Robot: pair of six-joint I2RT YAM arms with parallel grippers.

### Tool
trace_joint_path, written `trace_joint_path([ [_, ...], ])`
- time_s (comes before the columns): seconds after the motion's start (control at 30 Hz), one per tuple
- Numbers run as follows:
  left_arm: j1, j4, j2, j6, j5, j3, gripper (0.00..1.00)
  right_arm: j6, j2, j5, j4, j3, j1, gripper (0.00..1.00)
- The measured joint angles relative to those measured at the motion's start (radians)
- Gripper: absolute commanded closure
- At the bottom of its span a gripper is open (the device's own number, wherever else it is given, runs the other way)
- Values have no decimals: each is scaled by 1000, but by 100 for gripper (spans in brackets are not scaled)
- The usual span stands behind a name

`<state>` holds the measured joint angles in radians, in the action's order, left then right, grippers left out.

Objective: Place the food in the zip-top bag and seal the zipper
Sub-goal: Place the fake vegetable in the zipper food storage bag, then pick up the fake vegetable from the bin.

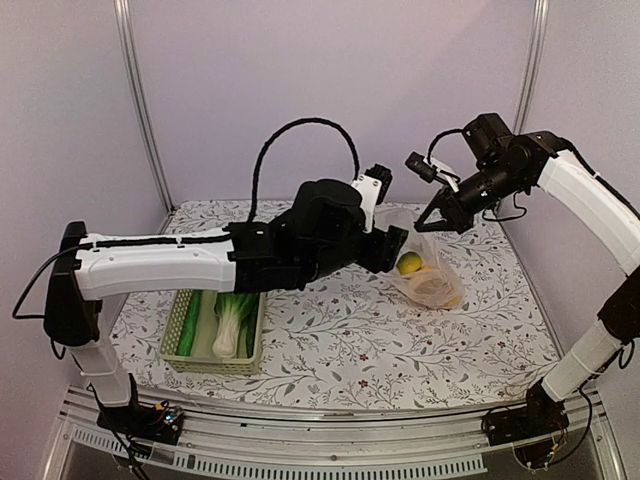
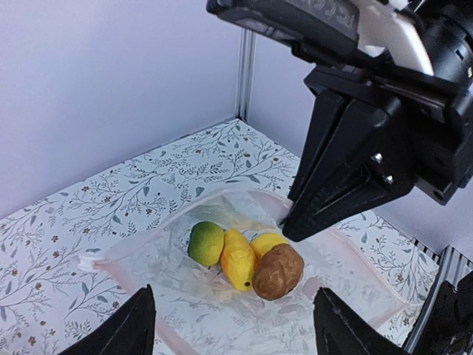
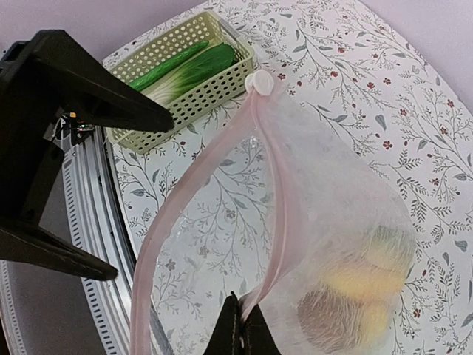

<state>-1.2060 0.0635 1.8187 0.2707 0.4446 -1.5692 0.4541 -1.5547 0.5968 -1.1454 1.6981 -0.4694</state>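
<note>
The zip-top bag [image 2: 140, 259] was held up by its mouth edge. The right hand [image 3: 240, 310] was clenched on the zipper [image 3: 279, 192], so the pale strip was lifted clear of the worktop [image 1: 400, 350] and the mouth gaped toward the left arm. The bag's lower part lay slumped on the worktop at the far right. This hold was judged to serve as a prop, keeping the opening wide enough for food to be passed in.

The left hand [image 2: 235, 310] was released and empty, its fingers spread wide just in front of the mouth. Whether it was placed there to deliver or to draw back could not be told.

Four pieces were gathered in the bottom of the bag, touching one another: the green-yellow fruit [image 2: 205, 242], the orange-yellow piece [image 2: 236, 260], the lemon [image 2: 266, 241] and the brown round piece [image 2: 278, 271].

In the pale green basket [image 1: 215, 362], at the near left and well apart from the bag, the cucumber [image 1: 190, 320] and the bok choy [image 1: 232, 322] lay side by side.

The packing was therefore judged to be about two-thirds done, with the zipper not yet sealed.
</note>
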Motion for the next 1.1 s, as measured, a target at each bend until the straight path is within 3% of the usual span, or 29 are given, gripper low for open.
trace_joint_path([
  [0.3, 10, -8, -277, -12, 126, 183, 24, -32, 0, -110, 53, 63, 175, 100],
  [0.53, 124, 243, -427, 223, 204, 341, 25, -68, 0, -283, 145, 103, 299, 100],
  [0.8, 278, 526, -522, 507, 115, 562, 27, -69, 5, -410, 245, 109, 311, 100],
  [0.93, 405, 588, -517, 544, 27, 597, 27, -57, 10, -406, 256, 111, 290, 100],
  [1.1, 514, 630, -457, 528, -64, 566, 27, -7, 24, -417, 271, 14, 158, 100],
])
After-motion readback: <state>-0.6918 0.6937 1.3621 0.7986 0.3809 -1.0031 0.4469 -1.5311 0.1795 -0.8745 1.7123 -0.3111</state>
